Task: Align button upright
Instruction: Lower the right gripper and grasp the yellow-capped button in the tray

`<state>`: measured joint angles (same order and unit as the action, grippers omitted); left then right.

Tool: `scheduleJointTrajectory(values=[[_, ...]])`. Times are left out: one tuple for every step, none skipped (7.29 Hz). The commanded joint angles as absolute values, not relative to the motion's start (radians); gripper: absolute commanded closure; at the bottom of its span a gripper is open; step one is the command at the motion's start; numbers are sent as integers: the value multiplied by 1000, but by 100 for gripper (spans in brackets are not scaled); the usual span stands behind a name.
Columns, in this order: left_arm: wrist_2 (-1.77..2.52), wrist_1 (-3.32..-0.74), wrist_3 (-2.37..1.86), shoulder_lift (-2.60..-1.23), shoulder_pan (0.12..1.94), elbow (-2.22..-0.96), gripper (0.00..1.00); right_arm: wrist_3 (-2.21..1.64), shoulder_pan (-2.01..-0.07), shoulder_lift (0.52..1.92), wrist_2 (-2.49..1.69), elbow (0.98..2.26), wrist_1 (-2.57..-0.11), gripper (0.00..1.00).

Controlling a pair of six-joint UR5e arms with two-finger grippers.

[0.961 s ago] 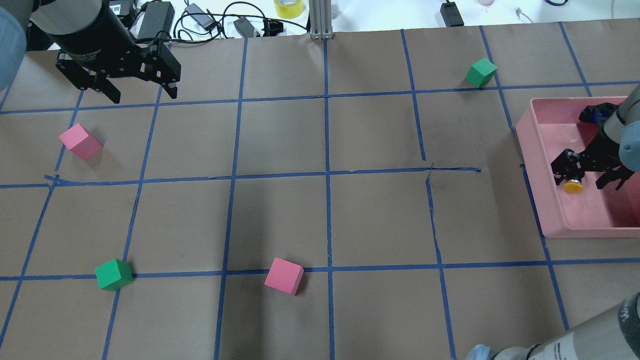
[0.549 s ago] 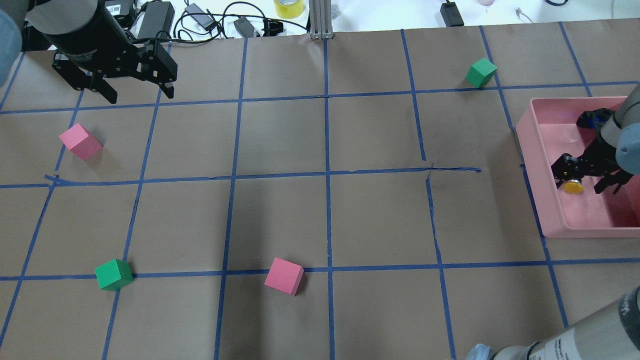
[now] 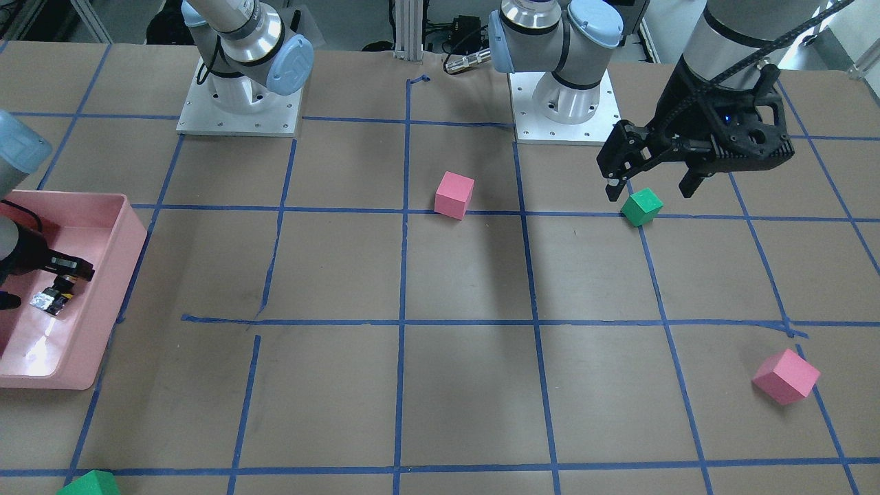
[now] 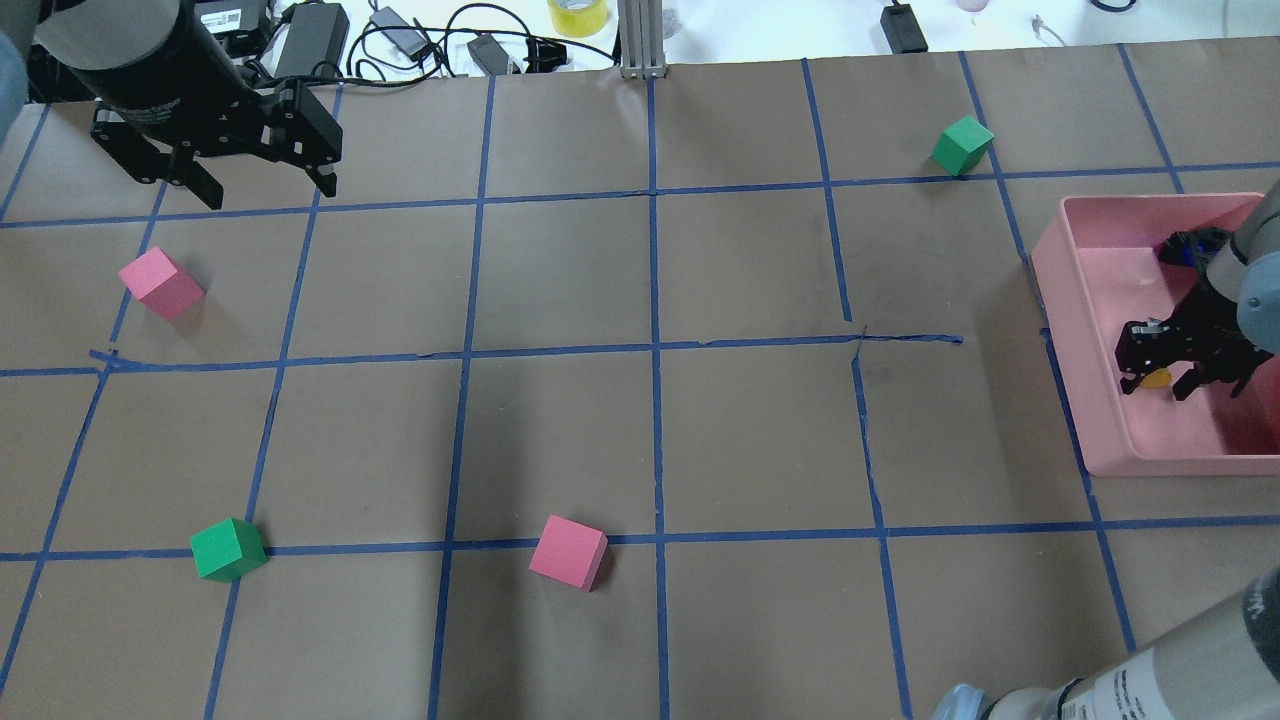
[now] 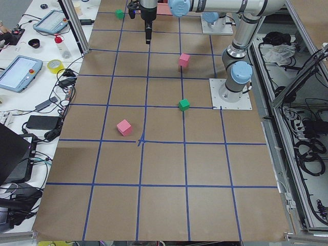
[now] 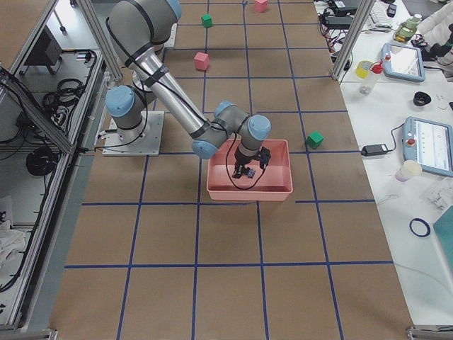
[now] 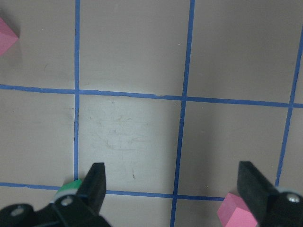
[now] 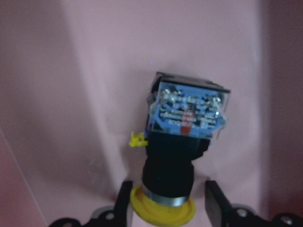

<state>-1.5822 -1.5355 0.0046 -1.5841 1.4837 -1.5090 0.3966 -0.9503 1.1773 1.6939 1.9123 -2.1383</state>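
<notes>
Pink tray (image 4: 1075,330) at the desk's right edge holds the button (image 8: 180,137). We see it lying on its side on the tray floor, not upright: yellow cap toward the right gripper (image 4: 1157,386), silvery block base pointing away. Its fingers straddle the cap, spread a bit wider than it; a sliver of tray shows on one side, so no clamp. Over the far left corner hangs the left gripper (image 4: 268,194), fingers spread wide, holding nothing. Nearest to it: a green cube.
</notes>
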Motion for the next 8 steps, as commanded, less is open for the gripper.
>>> scheduleJointTrajectory(values=[[-1586, -1536, 5, -1574, 1486, -1517, 0, 396, -948, 1184, 1690, 1901, -2132, 100], [-1586, -1536, -1, -1568, 1488, -1516, 0, 393, -948, 1198, 1690, 1896, -2116, 100], [-1585, -1536, -14, -1566, 1493, -1514, 0, 393, -948, 1233, 1686, 1898, -2093, 100], [-1574, -1536, -23, -1566, 1496, -1513, 0, 391, -948, 1262, 1680, 1890, -2063, 100], [-1568, -1532, -73, -1566, 1497, -1516, 0, 393, -948, 1282, 1680, 1853, -2030, 100], [-1568, -1525, -110, -1568, 1499, -1516, 0, 393, -956, 1290, 1678, 1783, -1943, 100], [-1568, -1522, -127, -1569, 1514, -1516, 0, 394, -959, 1290, 1671, 1696, -1848, 100], [-1569, -1513, -127, -1569, 1537, -1516, 1, 391, -983, 1292, 1630, 1639, -1795, 100]])
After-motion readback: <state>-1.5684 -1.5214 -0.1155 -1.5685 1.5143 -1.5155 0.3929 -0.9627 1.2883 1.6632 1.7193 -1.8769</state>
